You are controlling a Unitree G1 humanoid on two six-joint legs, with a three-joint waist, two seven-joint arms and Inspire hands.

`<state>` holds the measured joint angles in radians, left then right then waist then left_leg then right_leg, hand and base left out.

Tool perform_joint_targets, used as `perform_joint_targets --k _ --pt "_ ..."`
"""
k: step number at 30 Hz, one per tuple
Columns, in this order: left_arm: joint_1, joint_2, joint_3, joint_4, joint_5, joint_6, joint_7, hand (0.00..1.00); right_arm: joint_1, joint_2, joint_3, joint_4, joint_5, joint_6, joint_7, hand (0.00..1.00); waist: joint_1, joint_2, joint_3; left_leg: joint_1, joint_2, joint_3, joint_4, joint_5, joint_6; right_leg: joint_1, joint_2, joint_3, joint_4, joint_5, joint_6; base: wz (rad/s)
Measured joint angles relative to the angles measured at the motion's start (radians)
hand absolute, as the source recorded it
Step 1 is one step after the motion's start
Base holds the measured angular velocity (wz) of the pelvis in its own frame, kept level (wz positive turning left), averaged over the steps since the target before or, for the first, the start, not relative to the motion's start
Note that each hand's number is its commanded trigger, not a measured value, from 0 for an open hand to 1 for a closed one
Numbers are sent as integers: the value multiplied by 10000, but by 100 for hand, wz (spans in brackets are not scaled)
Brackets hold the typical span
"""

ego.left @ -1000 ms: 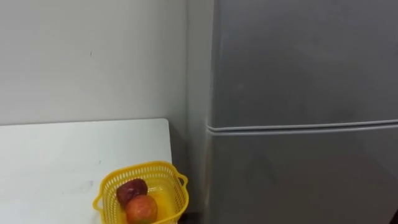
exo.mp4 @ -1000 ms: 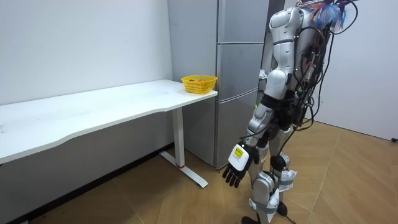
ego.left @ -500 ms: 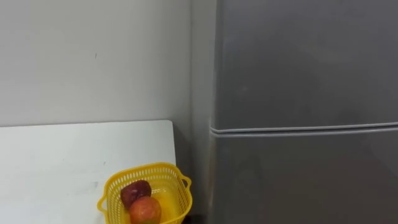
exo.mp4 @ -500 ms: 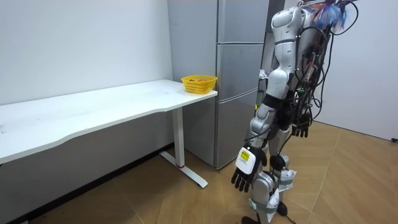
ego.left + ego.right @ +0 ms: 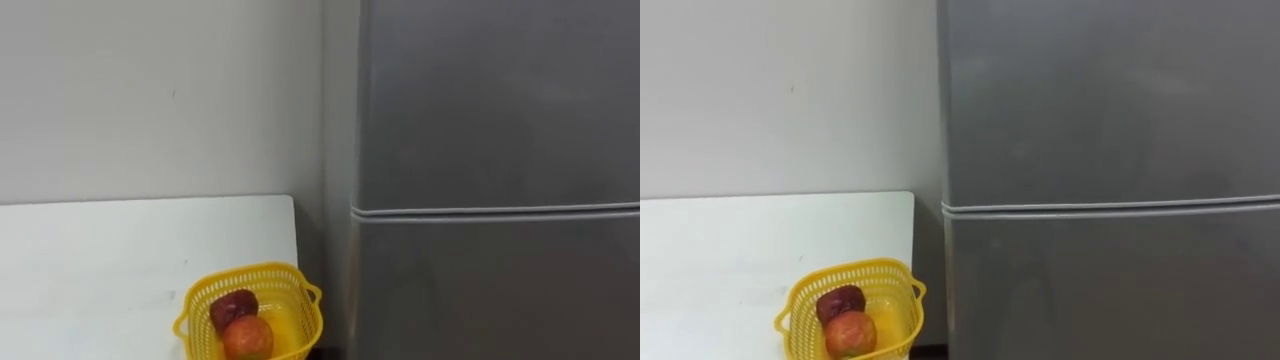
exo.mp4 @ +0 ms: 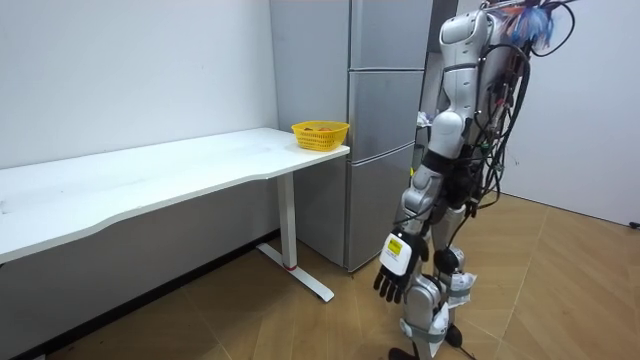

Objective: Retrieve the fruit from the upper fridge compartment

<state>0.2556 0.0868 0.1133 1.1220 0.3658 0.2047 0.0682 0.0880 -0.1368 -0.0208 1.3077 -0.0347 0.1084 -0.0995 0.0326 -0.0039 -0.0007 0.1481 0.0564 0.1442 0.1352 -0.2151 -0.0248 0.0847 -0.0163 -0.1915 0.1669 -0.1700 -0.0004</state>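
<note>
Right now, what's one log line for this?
fridge: shut, robot before it | left hand: hanging, open | basket: on table, holds fruit

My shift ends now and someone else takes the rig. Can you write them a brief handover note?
Left hand: open, empty, hanging low beside the leg.
Robot stands facing the fridge; its upper door and lower door are shut.
Yellow basket with a dark red fruit and an orange fruit sits on the corner of the white table beside the fridge.
Done: nothing retrieved.
Left: open the upper door, take the item out.
</note>
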Motion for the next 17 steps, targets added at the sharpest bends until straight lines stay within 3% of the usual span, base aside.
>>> perform_joint_targets --k 9,17 --pt "-18 3 6 0 -2 83 -110 0 55 -15 43 261 -173 -19 264 0 -8 -66 9 -10 -35 -112 73 1 -2 29 -51 -61 10 -105 9 2" --pt "111 -6 8 79 -12 138 -111 0 117 30 385 472 -980 506 378 0 17 -102 4 16 -116 -178 175 2 0 139 -167 -219 83 -215 66 6"
